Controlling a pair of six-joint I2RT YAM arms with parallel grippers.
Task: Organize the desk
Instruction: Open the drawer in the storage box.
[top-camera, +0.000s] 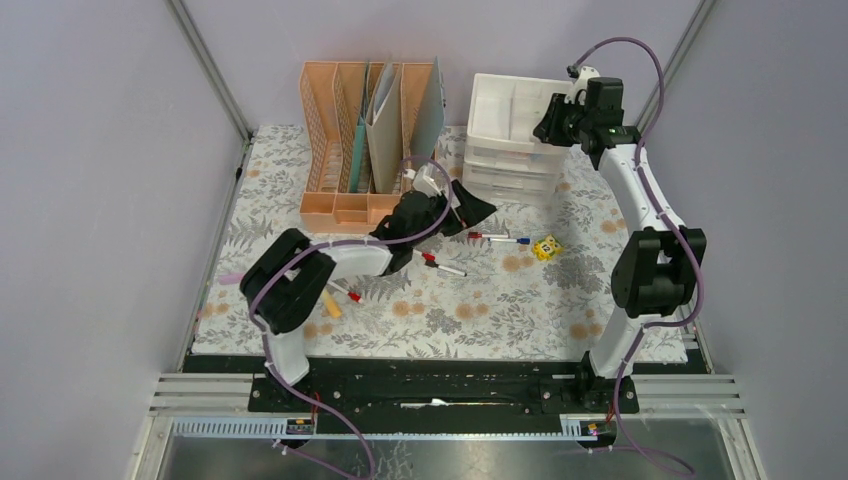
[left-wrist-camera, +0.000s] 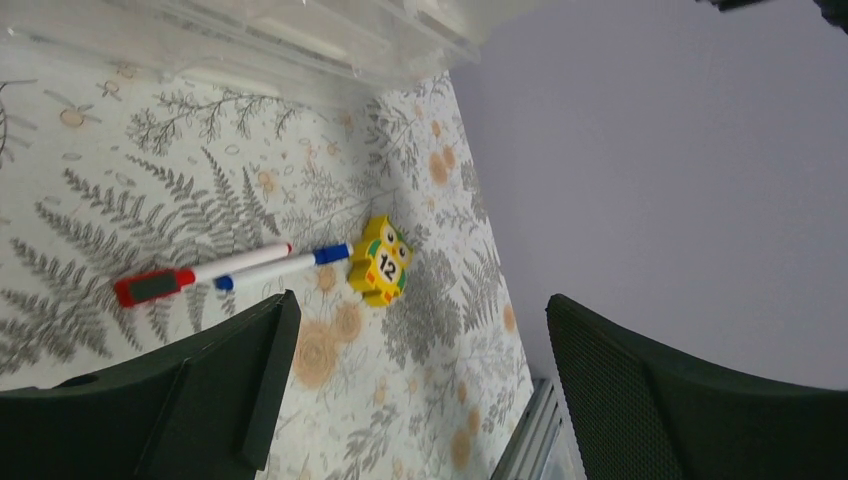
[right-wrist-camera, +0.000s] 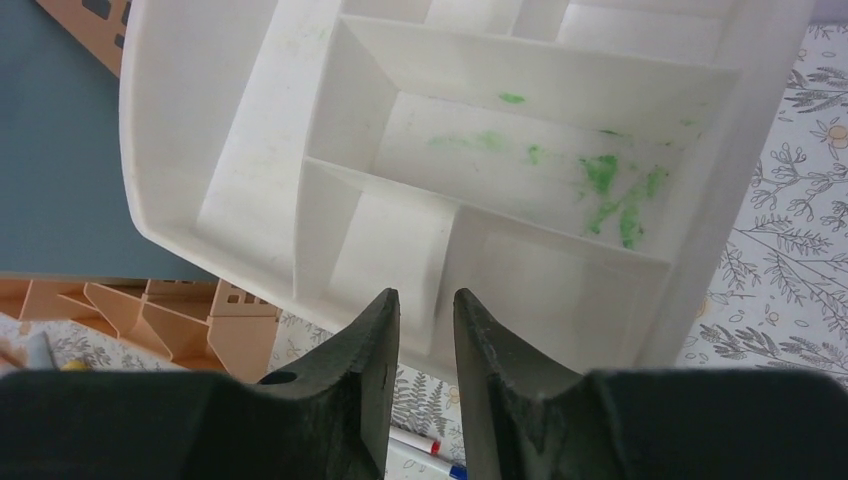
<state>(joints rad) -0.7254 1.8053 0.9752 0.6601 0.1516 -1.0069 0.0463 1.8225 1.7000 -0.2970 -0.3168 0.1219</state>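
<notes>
Left claw (left-wrist-camera: 418, 300), wide open and empty, hangs well above the pens (left-wrist-camera: 280, 267) on the worktop (top-camera: 480, 310). Right claw (right-wrist-camera: 425, 297) (slightly open, empty) could bump the white tray (right-wrist-camera: 230, 170).

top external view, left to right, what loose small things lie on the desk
pink stick at far left → yellow-orange object → red-capped marker → second red-capped marker → third red-capped marker → blue-capped marker → yellow block
</notes>
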